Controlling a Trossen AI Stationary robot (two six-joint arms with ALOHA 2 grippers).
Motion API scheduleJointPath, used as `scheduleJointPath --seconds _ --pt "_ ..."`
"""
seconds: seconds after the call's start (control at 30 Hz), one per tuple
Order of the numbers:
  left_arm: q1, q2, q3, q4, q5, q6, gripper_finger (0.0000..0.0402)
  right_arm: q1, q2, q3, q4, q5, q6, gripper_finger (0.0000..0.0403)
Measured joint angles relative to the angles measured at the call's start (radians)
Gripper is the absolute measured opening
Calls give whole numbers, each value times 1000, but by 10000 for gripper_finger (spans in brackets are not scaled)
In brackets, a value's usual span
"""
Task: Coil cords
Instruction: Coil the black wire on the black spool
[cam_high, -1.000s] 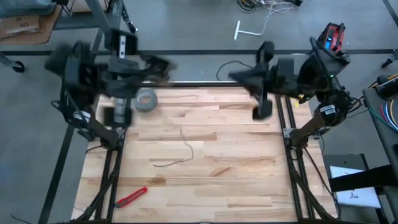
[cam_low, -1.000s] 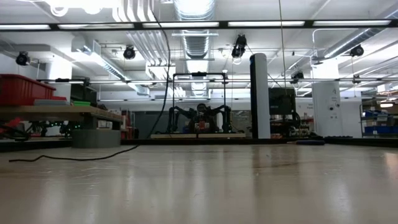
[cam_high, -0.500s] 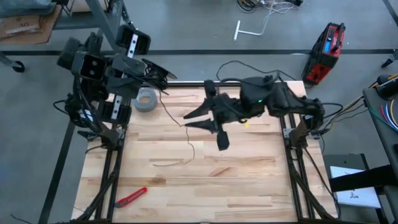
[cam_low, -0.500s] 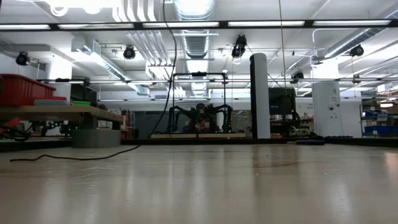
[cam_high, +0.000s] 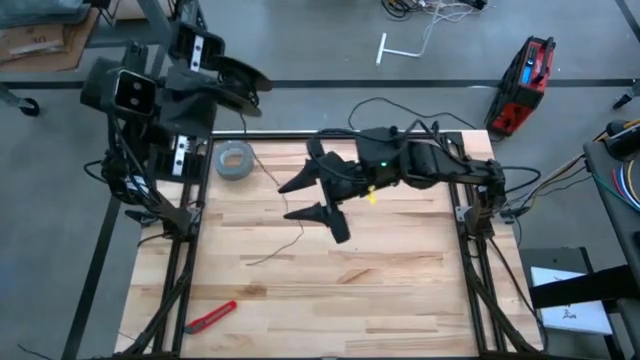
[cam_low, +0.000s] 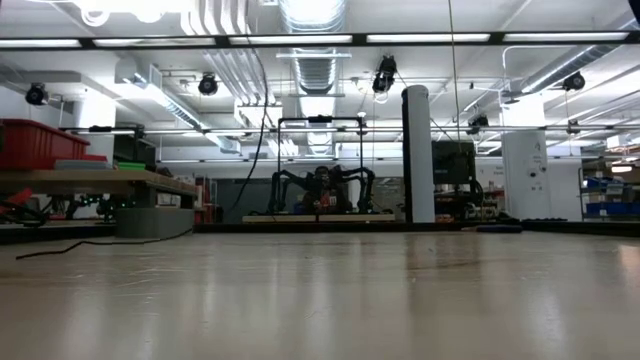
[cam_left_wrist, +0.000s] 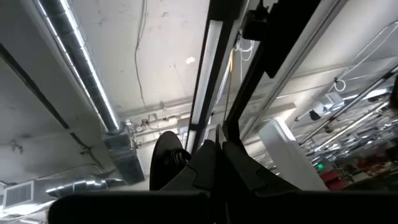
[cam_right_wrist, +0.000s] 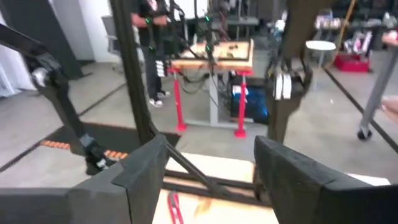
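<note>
Cord (cam_high: 283, 210): very thin, black, loose and kinked, running from upper left of the desk (cam_high: 400, 290) near the tape roll (cam_high: 234, 160) down to centre-left. Right gripper (cam_high: 305, 198) over desk centre, fingers spread, pinching nothing. Left gripper (cam_high: 245, 85) raised past the desk's upper-left edge; fingers pressed together in wrist view. Red cutter (cam_high: 210, 316) lower left.
</note>
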Motion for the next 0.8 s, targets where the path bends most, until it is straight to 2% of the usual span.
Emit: scheduleJointPath --seconds 0.1,0.23,0.5,0.67,0.8 --pt "0 -1 0 14 -7 1 6 -16 13 -2 2 14 1 240" --pt "-1 0 0 10 -6 3 6 -28 6 -2 0 109 -2 234" --pt "-4 -7 0 37 -6 5 7 -28 16 -1 2 134 -48 231" --pt "-4 -6 0 62 -6 7 7 -32 74 -3 9 138 -91 226" --pt "-5 -5 0 61 -6 5 7 -48 102 -4 24 194 -95 217"
